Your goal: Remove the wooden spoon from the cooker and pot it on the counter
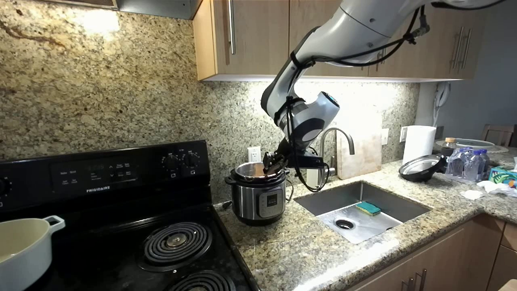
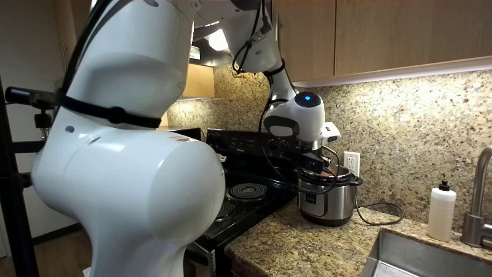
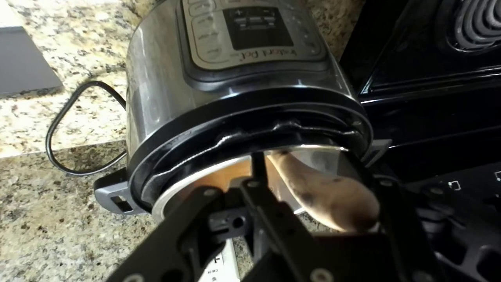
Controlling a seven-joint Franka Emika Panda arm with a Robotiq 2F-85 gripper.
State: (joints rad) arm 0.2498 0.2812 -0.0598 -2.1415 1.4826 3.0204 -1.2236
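Observation:
The cooker (image 1: pixel 258 198) stands on the granite counter (image 1: pixel 278 246), lid off, and shows in both exterior views (image 2: pixel 334 204). In the wrist view, its steel body (image 3: pixel 156 86) fills the upper middle. The wooden spoon (image 3: pixel 328 196) leans out of the pot with its oval bowl towards the camera; its handle runs down inside and is mostly hidden. My gripper (image 3: pixel 303 164) is open at the cooker's mouth, one finger on each side of the spoon's bowl. I see a gap at the left finger; contact at the right finger cannot be told. The gripper (image 1: pixel 274 162) points down into the pot.
The black coil stove (image 1: pixel 121 250) with a white pot (image 1: pixel 28 246) is beside the cooker. The steel sink (image 1: pixel 359 214) with a green sponge (image 1: pixel 368 208) and a faucet (image 1: pixel 339 135) is on the other side. Wall cabinets (image 1: pixel 250 44) hang above. A power cord (image 2: pixel 384 223) lies behind the cooker.

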